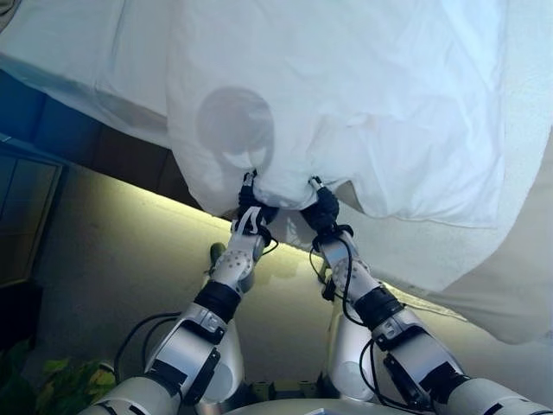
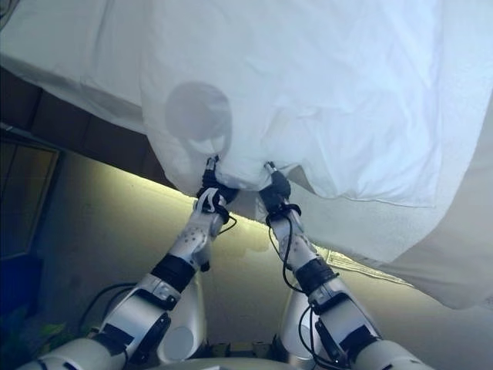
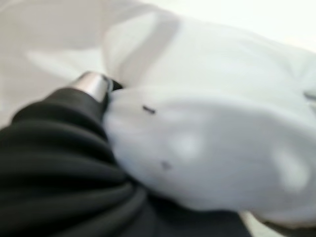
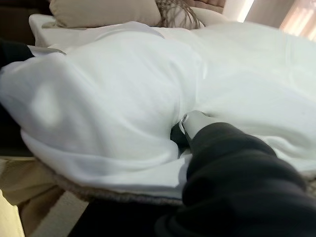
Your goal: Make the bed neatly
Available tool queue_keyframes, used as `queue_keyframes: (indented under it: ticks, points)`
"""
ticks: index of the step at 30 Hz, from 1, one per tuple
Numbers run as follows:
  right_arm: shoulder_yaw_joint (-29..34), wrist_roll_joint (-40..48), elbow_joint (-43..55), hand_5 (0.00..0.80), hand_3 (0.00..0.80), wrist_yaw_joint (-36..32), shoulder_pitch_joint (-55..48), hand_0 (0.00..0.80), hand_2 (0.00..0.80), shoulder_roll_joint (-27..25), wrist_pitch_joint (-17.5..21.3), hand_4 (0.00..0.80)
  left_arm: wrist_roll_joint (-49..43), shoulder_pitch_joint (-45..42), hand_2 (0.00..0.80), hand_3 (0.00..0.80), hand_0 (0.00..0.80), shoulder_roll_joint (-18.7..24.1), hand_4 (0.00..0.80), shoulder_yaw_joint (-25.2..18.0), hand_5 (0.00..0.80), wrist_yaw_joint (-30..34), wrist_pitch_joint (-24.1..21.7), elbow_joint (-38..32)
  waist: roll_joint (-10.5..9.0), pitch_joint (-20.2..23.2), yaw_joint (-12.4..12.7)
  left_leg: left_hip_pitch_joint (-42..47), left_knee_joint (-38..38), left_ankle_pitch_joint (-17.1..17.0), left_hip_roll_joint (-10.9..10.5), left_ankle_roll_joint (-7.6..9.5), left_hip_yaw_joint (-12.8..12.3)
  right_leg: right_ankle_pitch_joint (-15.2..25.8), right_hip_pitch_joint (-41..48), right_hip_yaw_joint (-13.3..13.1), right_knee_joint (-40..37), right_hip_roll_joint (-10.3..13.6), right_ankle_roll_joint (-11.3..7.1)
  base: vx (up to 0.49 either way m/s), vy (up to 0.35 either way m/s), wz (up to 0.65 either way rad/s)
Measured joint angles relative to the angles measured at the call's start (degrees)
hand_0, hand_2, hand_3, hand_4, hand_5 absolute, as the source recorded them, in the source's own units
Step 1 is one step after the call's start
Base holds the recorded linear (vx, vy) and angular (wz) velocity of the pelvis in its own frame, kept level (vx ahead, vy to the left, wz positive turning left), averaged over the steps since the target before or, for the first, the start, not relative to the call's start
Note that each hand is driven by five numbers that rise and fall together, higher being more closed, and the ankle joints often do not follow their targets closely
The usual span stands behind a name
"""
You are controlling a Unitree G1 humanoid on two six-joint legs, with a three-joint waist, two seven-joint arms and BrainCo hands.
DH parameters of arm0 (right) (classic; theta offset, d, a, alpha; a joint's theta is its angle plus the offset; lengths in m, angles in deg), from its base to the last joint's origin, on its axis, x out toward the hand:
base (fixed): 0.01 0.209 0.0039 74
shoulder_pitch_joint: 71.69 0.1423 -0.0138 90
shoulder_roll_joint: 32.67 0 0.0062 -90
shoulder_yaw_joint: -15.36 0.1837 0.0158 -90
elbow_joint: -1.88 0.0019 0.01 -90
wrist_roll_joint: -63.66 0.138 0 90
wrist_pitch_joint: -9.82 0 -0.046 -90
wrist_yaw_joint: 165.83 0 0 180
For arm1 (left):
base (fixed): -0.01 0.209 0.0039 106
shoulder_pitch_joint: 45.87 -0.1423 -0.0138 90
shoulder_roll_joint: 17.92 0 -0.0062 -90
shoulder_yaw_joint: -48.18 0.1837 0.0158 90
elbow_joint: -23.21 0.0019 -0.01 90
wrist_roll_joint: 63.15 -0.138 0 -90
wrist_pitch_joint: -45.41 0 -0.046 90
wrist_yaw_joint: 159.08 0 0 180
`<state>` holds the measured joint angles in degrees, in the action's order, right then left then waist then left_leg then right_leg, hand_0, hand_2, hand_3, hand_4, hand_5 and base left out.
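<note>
A white duvet (image 1: 346, 104) lies bunched over the near edge of the bed (image 1: 527, 104). Both hands hold its hanging front edge side by side. My left hand (image 1: 250, 213) pinches the cloth, thumb on top, and the duvet puckers around it. My right hand (image 1: 323, 210) grips the same edge a little to the right. In the left wrist view the cloth (image 3: 207, 148) wraps over my left hand (image 3: 91, 86). In the right wrist view the duvet (image 4: 113, 98) spreads past my right hand (image 4: 195, 123).
A beige cover (image 1: 510, 285) hangs off the bed at the right. A beige pillow (image 4: 98, 12) lies at the head of the bed. A dark cabinet (image 1: 26, 216) stands at the left, with a green plant (image 1: 52, 380) below it. Pale floor (image 1: 112, 259) lies below the bed edge.
</note>
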<state>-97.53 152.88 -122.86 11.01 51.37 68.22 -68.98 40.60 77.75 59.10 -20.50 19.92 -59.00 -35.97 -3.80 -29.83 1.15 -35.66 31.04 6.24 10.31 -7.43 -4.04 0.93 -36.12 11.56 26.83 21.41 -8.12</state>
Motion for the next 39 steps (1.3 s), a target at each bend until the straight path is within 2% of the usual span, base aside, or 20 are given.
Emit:
queue_keyframes:
  ticks: [1, 2, 3, 4, 8, 11, 15, 20, 26, 34, 39]
  points:
    - [0.06, 1.76, -0.81, 0.753, 0.753, -1.14, 0.34, 0.753, 0.753, 0.07, -0.39, 0.753, -0.96, 0.00, 0.800, 0.800, 0.800, 0.00, 0.800, -0.03, 0.800, -0.83, -0.15, -0.29, 0.27, -0.03, 0.07, 0.00, -0.08, 0.00, -0.04, -0.01, 0.05, -0.01, 0.00, 0.04, 0.09, 0.01, -0.01, 0.000, 0.000, 0.00]
    - [0.49, 3.32, -1.80, 0.568, 0.568, -2.40, 0.42, 0.568, 0.568, 0.21, -0.95, 0.568, -1.90, 0.00, 0.800, 0.800, 0.800, 0.00, 0.800, -0.08, 0.800, -1.61, -0.19, -0.39, 0.62, -0.02, 0.11, 0.01, -0.09, -0.03, -0.11, -0.03, 0.08, -0.01, -0.01, 0.08, 0.14, 0.06, -0.01, -0.012, 0.046, 0.03]
    - [0.71, 4.62, -2.57, 0.251, 0.251, -3.05, 0.65, 0.251, 0.251, 0.19, -1.62, 0.251, -1.91, 0.03, 0.800, 0.800, 0.800, -0.03, 0.800, -0.11, 0.800, -2.14, -0.19, -0.39, 0.93, -0.01, 0.11, 0.02, -0.05, -0.05, -0.22, -0.01, 0.09, -0.03, -0.01, 0.10, 0.18, 0.19, -0.05, -0.012, 0.078, 0.05]
    - [1.17, 5.56, -3.27, 0.000, 0.000, -3.67, 0.66, 0.000, 0.000, 0.18, -2.05, 0.000, -1.96, 0.07, 0.800, 0.800, 0.800, 0.12, 0.800, -0.32, 0.800, -2.58, -0.19, -0.40, 1.24, -0.05, 0.11, 0.03, -0.08, -0.09, -0.41, 0.05, 0.09, -0.04, -0.01, 0.11, 0.21, 0.38, -0.09, -0.009, 0.092, 0.07]
    - [6.01, 12.45, -9.73, 0.000, 0.000, -7.66, 0.99, 0.000, 0.000, -0.02, -6.48, 0.000, -4.10, 0.08, 0.800, 0.800, 0.800, 0.35, 0.800, -0.48, 0.800, -3.76, 0.91, -1.22, 2.75, -0.12, 0.19, 0.03, -0.31, -0.17, -1.93, 0.84, 0.06, -0.25, -0.09, 0.02, 0.47, 2.03, -0.67, 0.006, 0.083, 0.12]
    - [9.45, 17.36, -13.25, 0.000, 0.000, -11.36, 0.82, 0.000, 0.000, -0.12, -9.49, 0.000, -4.11, -0.14, 0.800, 0.800, 0.800, 0.24, 0.800, -0.40, 0.800, -4.21, 2.65, -3.48, 3.90, -0.20, 1.21, 0.02, -0.41, -0.27, -2.58, 1.13, -0.16, -0.20, -0.27, 0.12, 0.45, 2.91, -0.80, -0.013, 0.095, 0.05]
    - [16.70, 18.39, -14.48, 0.000, 0.000, -13.68, 1.74, 0.000, 0.000, -0.87, -10.15, 0.000, -4.11, -2.12, 0.800, 0.800, 0.800, 0.50, 0.800, -0.42, 0.800, -4.25, 4.05, -8.03, 6.21, -0.17, 1.33, -0.79, -0.75, -0.26, -3.65, 1.69, -0.64, -0.12, -1.19, 0.13, 0.15, 4.10, -1.36, -0.014, 0.112, 0.04]
    - [20.10, 18.38, -15.19, 0.000, 0.000, -17.57, 2.96, 0.000, 0.000, -2.78, -10.32, 0.000, -4.08, -4.12, 0.800, 0.800, 0.800, 0.41, 0.800, -0.36, 0.800, -4.32, 6.36, -12.50, 9.11, -0.26, 1.68, -2.69, -0.69, -0.69, -4.58, 1.76, -0.92, 0.62, -3.38, -0.11, 0.44, 5.08, -1.64, -0.016, 0.047, 0.05]
    - [24.62, 18.34, -15.25, 0.000, 0.000, -20.24, 2.88, 0.000, 0.000, -2.77, -10.38, 0.000, -3.73, -4.88, 0.800, 0.800, 0.800, 1.01, 0.800, -0.56, 0.800, -4.16, 8.35, -13.92, 10.47, -0.24, 3.08, -3.55, -0.96, -0.71, -4.59, 1.74, -1.25, 0.53, -4.86, -0.42, 1.09, 5.21, -1.62, -0.005, -0.005, 0.00]
    - [27.34, 18.18, -15.56, 0.000, 0.000, -21.12, 3.53, 0.000, 0.000, -2.95, -10.40, 0.000, -3.44, -5.87, 0.800, 0.800, 0.800, 4.98, 0.800, -2.36, 0.800, -2.65, 12.28, -16.23, 10.58, -0.21, 3.19, -6.50, -0.34, -0.61, -4.57, 2.20, -0.95, 0.55, -7.17, -0.27, 0.92, 5.24, -1.55, -0.026, -0.038, 0.02]
    - [30.49, 18.17, -19.36, 0.000, 0.000, -20.36, 4.41, 0.000, 0.000, -4.32, -11.54, 0.000, -3.28, -6.15, 0.800, 0.800, 0.800, 5.13, 0.800, -2.45, 0.800, -2.01, 15.05, -16.29, 10.56, -0.21, 4.75, -7.26, -0.33, -0.82, -4.49, 1.86, -0.69, 0.63, -7.67, -0.01, 0.93, 4.97, -1.66, 0.000, -0.080, 0.02]
